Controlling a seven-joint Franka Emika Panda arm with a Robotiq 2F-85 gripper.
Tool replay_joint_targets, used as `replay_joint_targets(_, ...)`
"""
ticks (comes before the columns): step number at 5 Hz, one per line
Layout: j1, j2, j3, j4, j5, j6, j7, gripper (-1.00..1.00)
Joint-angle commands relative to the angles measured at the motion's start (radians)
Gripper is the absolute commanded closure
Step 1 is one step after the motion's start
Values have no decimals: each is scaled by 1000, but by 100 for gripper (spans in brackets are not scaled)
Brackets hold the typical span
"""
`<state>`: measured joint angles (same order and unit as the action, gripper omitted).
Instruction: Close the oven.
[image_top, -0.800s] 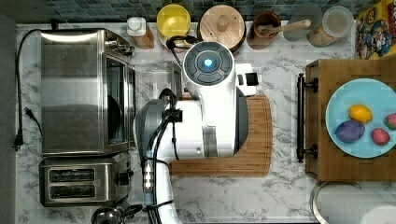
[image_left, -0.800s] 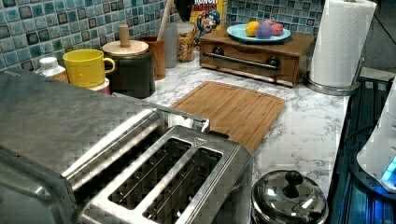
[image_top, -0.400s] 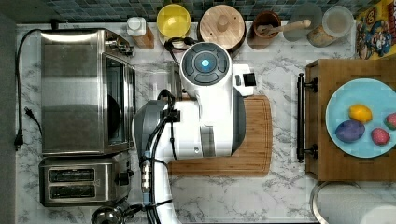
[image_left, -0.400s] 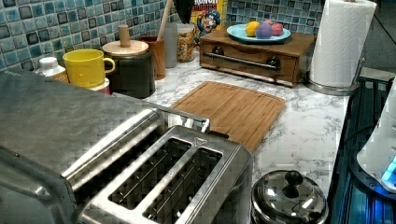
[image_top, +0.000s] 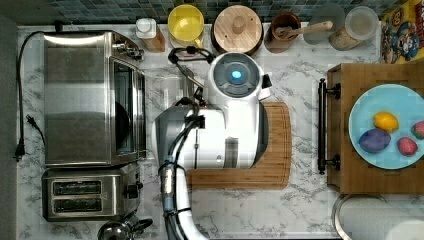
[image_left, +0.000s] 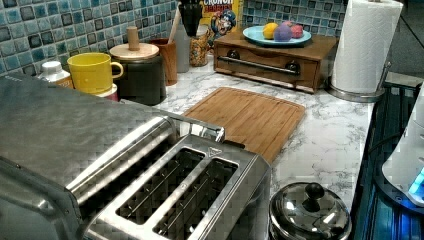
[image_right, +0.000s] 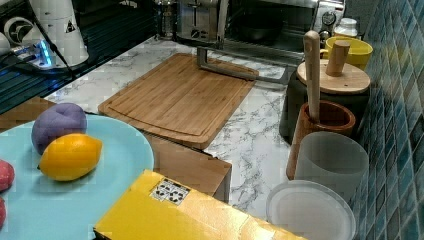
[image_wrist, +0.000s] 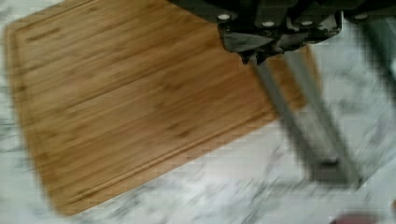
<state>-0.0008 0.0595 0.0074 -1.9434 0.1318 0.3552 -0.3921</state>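
The oven (image_top: 90, 97) is a big steel box at the top view's left. Its glass door (image_right: 260, 50) lies dropped open, nearly flat. The door's metal bar handle (image_right: 240, 70) reaches out over the edge of the wooden cutting board (image_right: 180, 97). In the top view my white arm (image_top: 225, 125) covers most of the door, and a short piece of the handle (image_top: 188, 82) shows beside it. In the wrist view my gripper (image_wrist: 254, 57) hangs shut and empty high above the counter, well clear of the blurred handle (image_wrist: 303, 121).
A two-slot toaster (image_top: 85, 195) stands next to the oven, with a steel pot lid (image_left: 307, 212) nearby. A yellow mug (image_top: 186, 22), lidded jar (image_top: 238, 27) and utensil pot (image_top: 284, 30) line the tiled wall. A wooden drawer box (image_top: 345, 125) carries a blue plate of fruit.
My arm's upper part has shifted a little toward the top view's right. The oven door and its handle stay where they were.
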Motion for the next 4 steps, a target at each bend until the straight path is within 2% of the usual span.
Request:
replay_joint_targets(1, -163, 79, -91, -100, 307, 32, -531, 100)
replay_joint_targets(2, -161, 116, -102, -79, 443, 6, -728, 100)
replay_joint_targets(3, -124, 154, -75, -70, 484, 17, -841, 100)
replay_joint_targets(4, -125, 148, -35, -128, 572, 121, -976, 100)
